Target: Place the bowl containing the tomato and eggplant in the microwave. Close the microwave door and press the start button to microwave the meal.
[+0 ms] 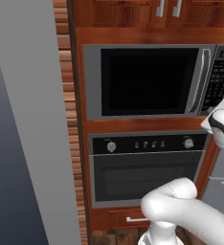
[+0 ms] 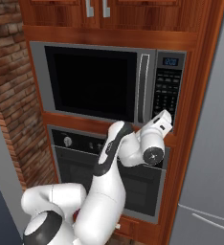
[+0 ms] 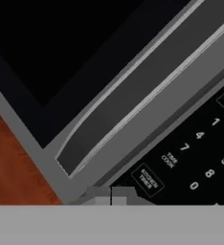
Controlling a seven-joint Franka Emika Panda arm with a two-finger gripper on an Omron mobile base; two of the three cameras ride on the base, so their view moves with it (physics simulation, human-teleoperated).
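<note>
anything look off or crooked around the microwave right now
Nothing stands out. The microwave door sits shut and flush in its frame, handle straight, and the gripper, shut, is at the lower edge of the keypad panel.

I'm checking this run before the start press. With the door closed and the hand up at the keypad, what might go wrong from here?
1. The shut gripper sits low beside the keypad, near KITCHEN TIMER and TIME COOK, so it might hit the wrong key.
2. It is close to the door handle and could snag it.
3. The microwave door is dark, so the bowl inside cannot be confirmed.
</note>
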